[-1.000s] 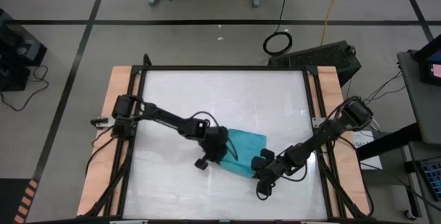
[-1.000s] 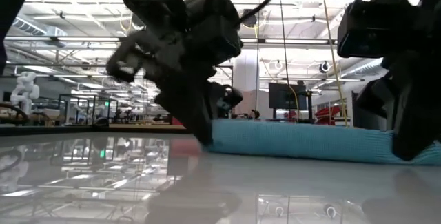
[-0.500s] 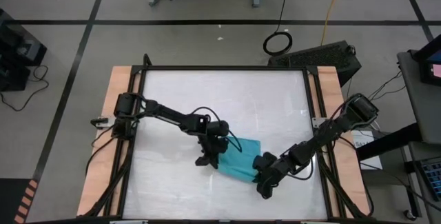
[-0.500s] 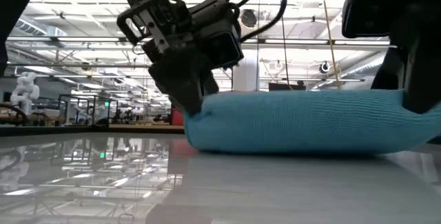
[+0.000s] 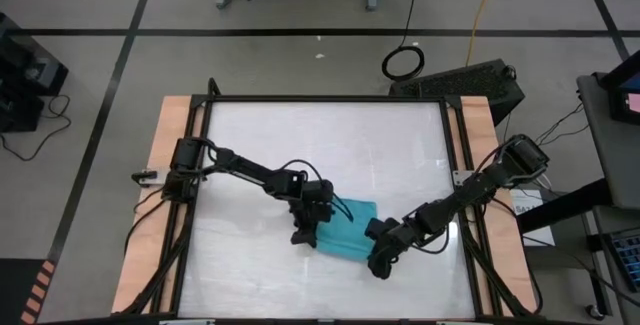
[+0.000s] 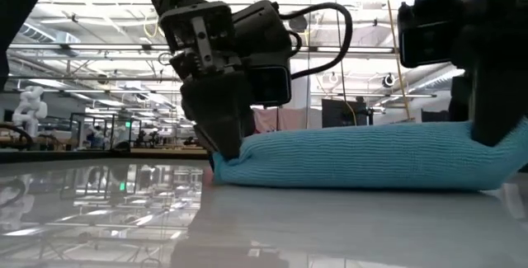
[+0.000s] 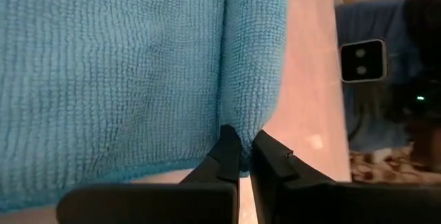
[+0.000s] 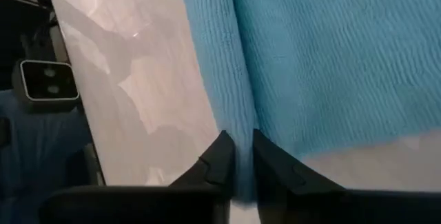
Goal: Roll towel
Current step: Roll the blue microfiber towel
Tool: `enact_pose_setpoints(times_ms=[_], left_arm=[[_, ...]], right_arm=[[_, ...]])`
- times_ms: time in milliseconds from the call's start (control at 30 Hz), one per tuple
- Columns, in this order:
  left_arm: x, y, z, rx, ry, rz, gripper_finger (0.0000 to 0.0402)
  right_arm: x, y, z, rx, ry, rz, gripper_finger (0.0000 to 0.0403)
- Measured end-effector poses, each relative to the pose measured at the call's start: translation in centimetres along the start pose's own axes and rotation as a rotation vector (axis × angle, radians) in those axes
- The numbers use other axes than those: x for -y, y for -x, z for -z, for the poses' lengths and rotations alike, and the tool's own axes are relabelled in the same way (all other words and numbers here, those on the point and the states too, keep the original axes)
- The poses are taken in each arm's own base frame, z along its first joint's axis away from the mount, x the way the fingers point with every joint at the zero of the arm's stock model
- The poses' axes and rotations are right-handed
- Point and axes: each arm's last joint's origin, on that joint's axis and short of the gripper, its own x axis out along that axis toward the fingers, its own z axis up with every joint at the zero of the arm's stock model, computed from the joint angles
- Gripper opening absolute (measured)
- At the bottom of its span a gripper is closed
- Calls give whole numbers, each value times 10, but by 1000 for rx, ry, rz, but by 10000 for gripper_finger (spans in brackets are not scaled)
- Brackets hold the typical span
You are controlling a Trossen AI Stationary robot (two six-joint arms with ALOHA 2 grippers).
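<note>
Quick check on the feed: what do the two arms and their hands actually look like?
Both arms are dark, jointed links. Black cables loop along the left arm and over its hand. The right arm matches. Each hand ends in two black, wedge-shaped fingers. No visible markings.

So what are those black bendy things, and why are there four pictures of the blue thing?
Those are two robot arms at a white table. One camera looks down from above, one sits at table height, and one rides on each arm's wrist. The blue thing is a towel, partly rolled up. The left end effector pinches one end of the rolled edge, and the right end effector pinches the other end.
</note>
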Motion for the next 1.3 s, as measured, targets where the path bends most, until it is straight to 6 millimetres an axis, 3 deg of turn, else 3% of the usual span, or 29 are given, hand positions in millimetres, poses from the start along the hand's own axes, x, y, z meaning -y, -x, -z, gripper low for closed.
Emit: enact_pose_setpoints(times_ms=[233,400,533,667,967,1300], left_arm=[[0,-2,6,-45,102,37,13],[0,-2,6,-48,118,33,13],[-1,-2,7,-52,137,15,12],[-1,-2,7,-50,139,4,12],[-2,-2,8,-53,140,-31,12],[-3,-2,9,-53,141,-40,12]], right_arm=[[1,1,11,-53,115,35,128],[-11,8,35,44,379,80,172],[-25,13,55,165,633,105,171],[-31,14,65,234,774,136,165],[-36,13,50,310,988,149,164],[-37,-14,39,282,1118,65,164]])
